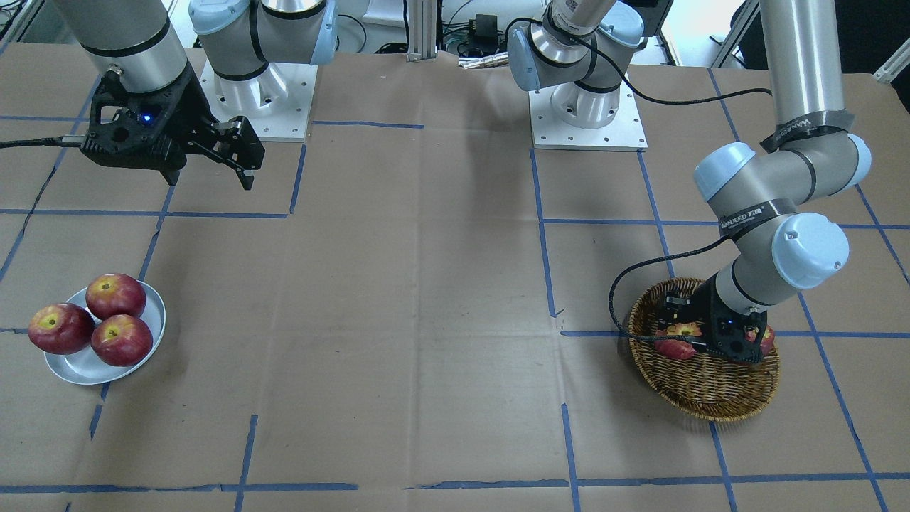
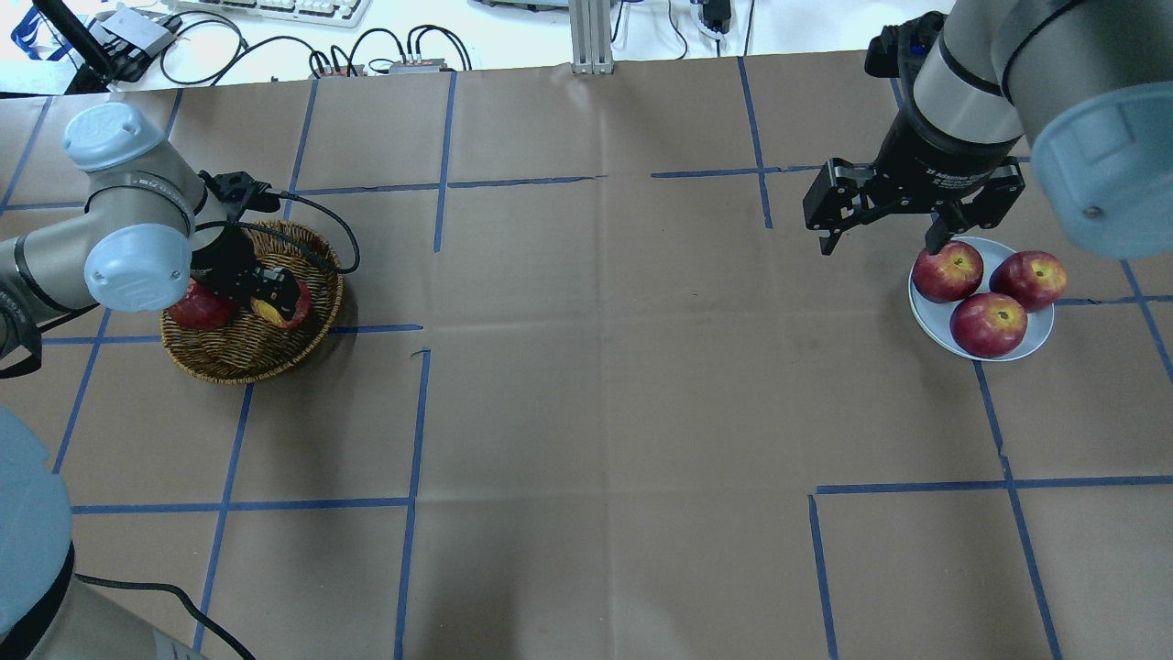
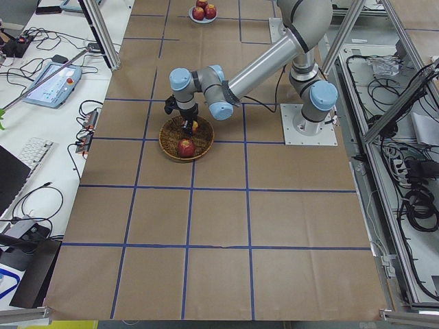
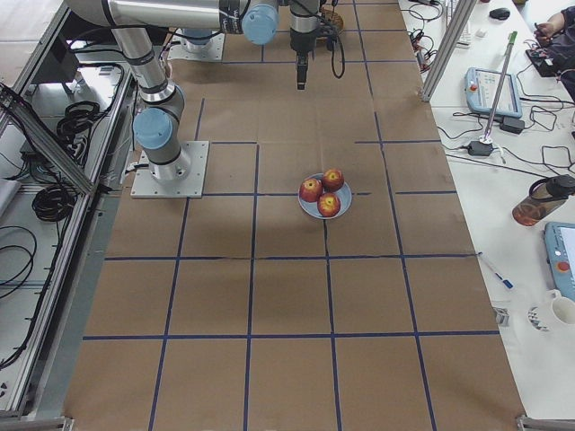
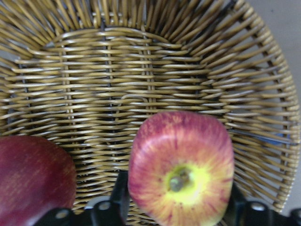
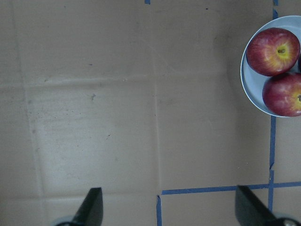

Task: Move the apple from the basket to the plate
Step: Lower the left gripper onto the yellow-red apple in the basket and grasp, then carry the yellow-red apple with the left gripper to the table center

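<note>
The pinkish-red streaked apple (image 5: pixel 181 169) with its yellow stem patch sits between my left gripper's (image 5: pixel 178 209) two fingers in the wicker basket (image 5: pixel 141 70). The fingers (image 5: pixel 120 200) press close on both of its sides. In the overhead view the left gripper (image 2: pixel 266 295) is down inside the basket (image 2: pixel 238 359) over the apple (image 2: pixel 272 314). The pale plate (image 2: pixel 1040 341) at the far right holds three dark red apples. My right gripper (image 2: pixel 880 246) hangs open and empty above the table, just left of the plate.
A second, dark red apple (image 5: pixel 33 183) lies in the basket beside the gripper. The three apples (image 1: pixel 116 295) fill most of the plate (image 1: pixel 78 373). Brown paper with blue tape lines covers the table between basket and plate.
</note>
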